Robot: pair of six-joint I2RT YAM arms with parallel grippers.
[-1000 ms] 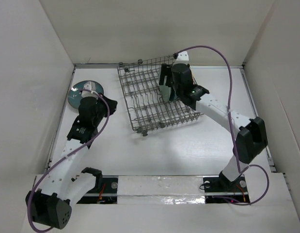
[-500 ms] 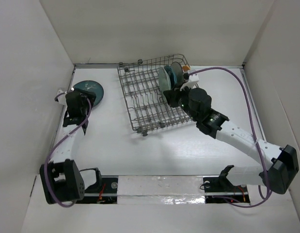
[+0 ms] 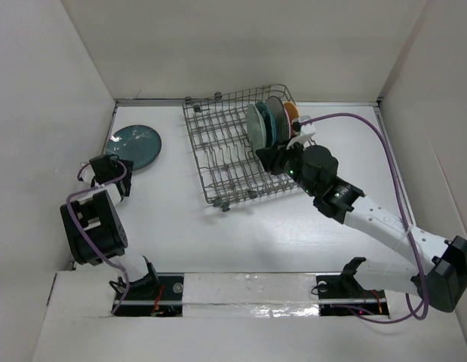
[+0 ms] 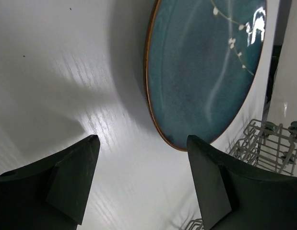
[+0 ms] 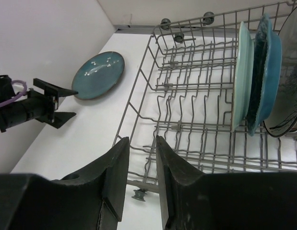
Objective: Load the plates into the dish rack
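Observation:
A dark teal plate (image 3: pixel 133 145) with pale flecks lies flat on the table at the left; it shows in the left wrist view (image 4: pixel 206 72) and the right wrist view (image 5: pixel 99 74). My left gripper (image 3: pixel 116 172) (image 4: pixel 142 139) stands open just short of the plate's near rim, nothing between its fingers. The dish rack (image 3: pixel 225 154) (image 5: pixel 186 124) holds several plates upright at its right end: pale mint (image 5: pixel 240 76), scalloped teal (image 5: pixel 264 72), a cream one with dark branches (image 5: pixel 290 96), and an orange one (image 3: pixel 292 111). My right gripper (image 3: pixel 268 158) (image 5: pixel 141 139) hovers at the rack's near edge, slightly open and empty.
White walls close in the table on the left, back and right. The rack's left rows of tines (image 3: pixel 210 136) carry nothing. The left arm (image 3: pixel 90 222) is folded back at the near left, and my left gripper (image 5: pixel 57 103) shows in the right wrist view.
The left gripper has opened and drawn back off the teal plate toward the near left. The right arm has pulled out of the rack, leaving the plates standing there.

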